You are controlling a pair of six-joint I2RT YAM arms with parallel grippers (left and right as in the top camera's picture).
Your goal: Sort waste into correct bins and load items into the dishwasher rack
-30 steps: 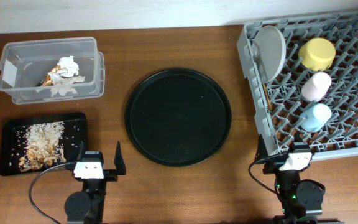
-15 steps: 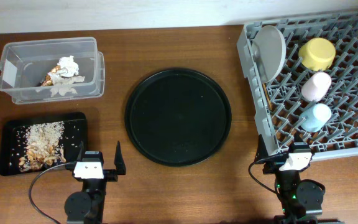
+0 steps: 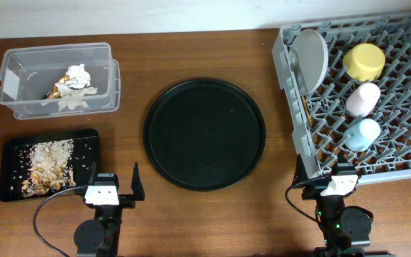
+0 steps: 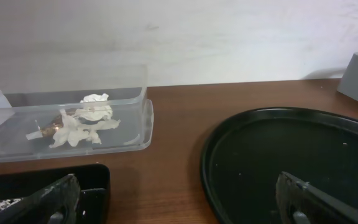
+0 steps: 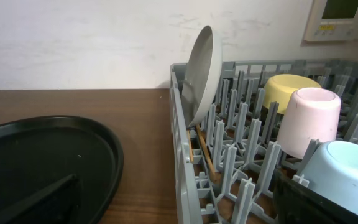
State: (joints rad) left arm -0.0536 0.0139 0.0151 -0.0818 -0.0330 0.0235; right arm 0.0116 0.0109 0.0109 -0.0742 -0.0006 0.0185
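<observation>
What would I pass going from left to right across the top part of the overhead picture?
First the clear plastic tub → round black tray → pale grey plate → yellow bowl.

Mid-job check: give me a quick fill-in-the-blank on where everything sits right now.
1. The crumpled napkin and the gold-brown wrapper lie inside the ____ plastic tub.
2. The food scraps lie in a shallow black tray whose shape is ____, not round.
3. In the dishwasher rack, the cup standing between the yellow bowl and the light-blue cup is ____.

Missing words: clear; rectangular; pink.
</observation>
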